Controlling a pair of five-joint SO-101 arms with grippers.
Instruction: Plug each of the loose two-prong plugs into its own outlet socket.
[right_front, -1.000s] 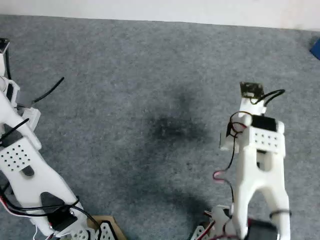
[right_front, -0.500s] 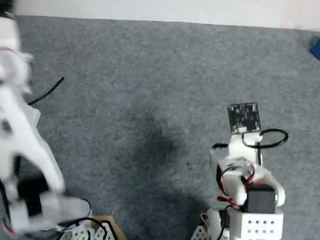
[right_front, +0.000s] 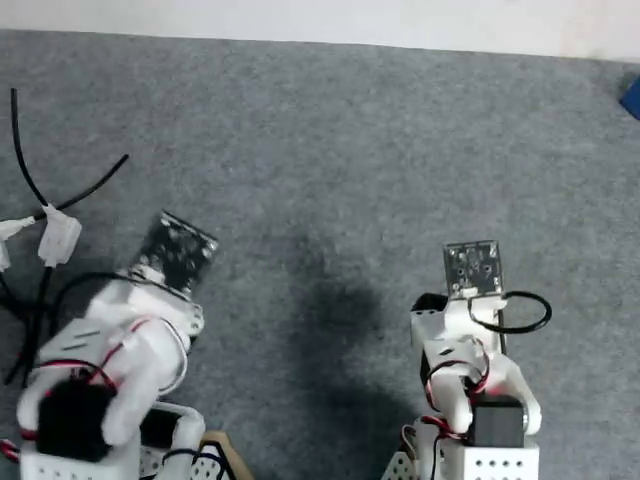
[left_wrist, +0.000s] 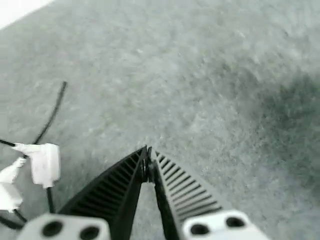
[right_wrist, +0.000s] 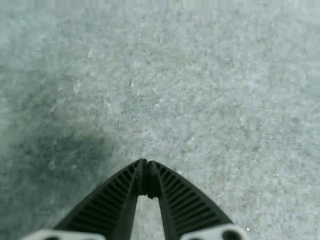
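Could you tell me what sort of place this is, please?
Likely a robotics lab bench: a white left arm and right arm stand on a grey mat, and white plugs on black cords lie near the left arm.

The white plug (right_front: 57, 238) is too small from above for its prongs to be made out. Just beside it, a second white plug (right_front: 4, 230) is cut off by the picture's left edge. Black cables (right_front: 38, 290) lead from the white plug under the left arm (right_front: 110, 360), which hides where they go. Well away from the white plug, past that arm, a tan piece (right_front: 222, 452) is cut by the bottom edge, as are both arms' bases. Far across the carpet from the white plug, beyond the right arm (right_front: 475, 390), a blue corner (right_front: 631, 97) shows at the edge, with too little of it to identify.
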